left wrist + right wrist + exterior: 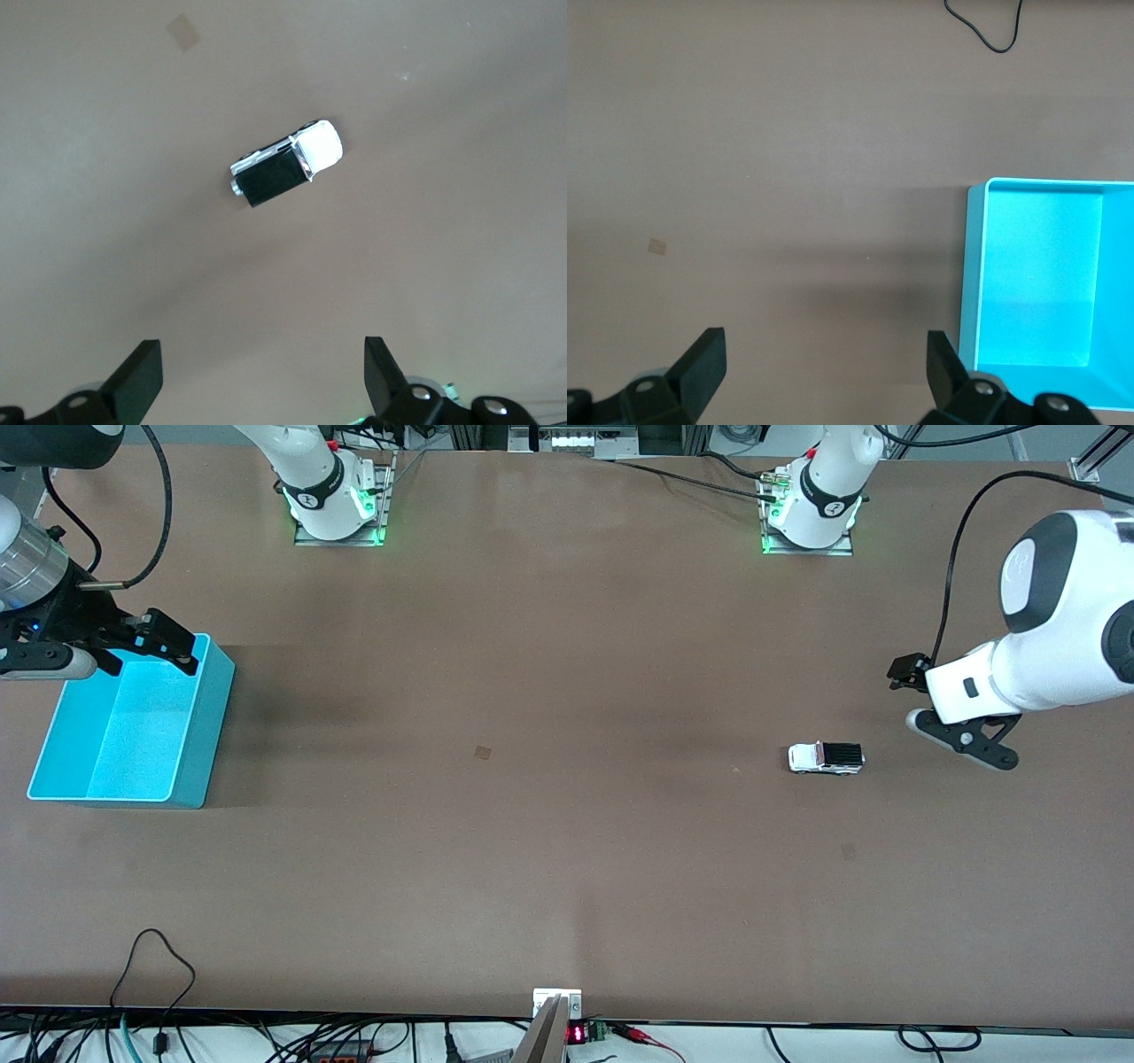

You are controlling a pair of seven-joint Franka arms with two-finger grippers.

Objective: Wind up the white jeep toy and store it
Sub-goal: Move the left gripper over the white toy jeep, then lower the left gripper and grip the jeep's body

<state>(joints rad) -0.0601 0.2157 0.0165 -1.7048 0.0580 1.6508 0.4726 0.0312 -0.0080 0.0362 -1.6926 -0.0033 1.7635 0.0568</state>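
The white jeep toy (826, 758), with a black roof panel, stands on its wheels on the brown table toward the left arm's end. It also shows in the left wrist view (288, 164). My left gripper (935, 705) is open and empty, up in the air beside the jeep, toward the table's end; in its own view (263, 372) the jaws stand wide apart. The cyan bin (199, 726) stands empty at the right arm's end and shows in the right wrist view (973, 266). My right gripper (133, 651) is open and empty over the bin's rim, also seen in its own view (826, 367).
Two small tape marks lie on the table, one near the middle (483, 752) and one nearer the front camera than the jeep (848, 851). Cables (159, 957) lie along the front edge. The arm bases (337, 505) stand at the table's top edge.
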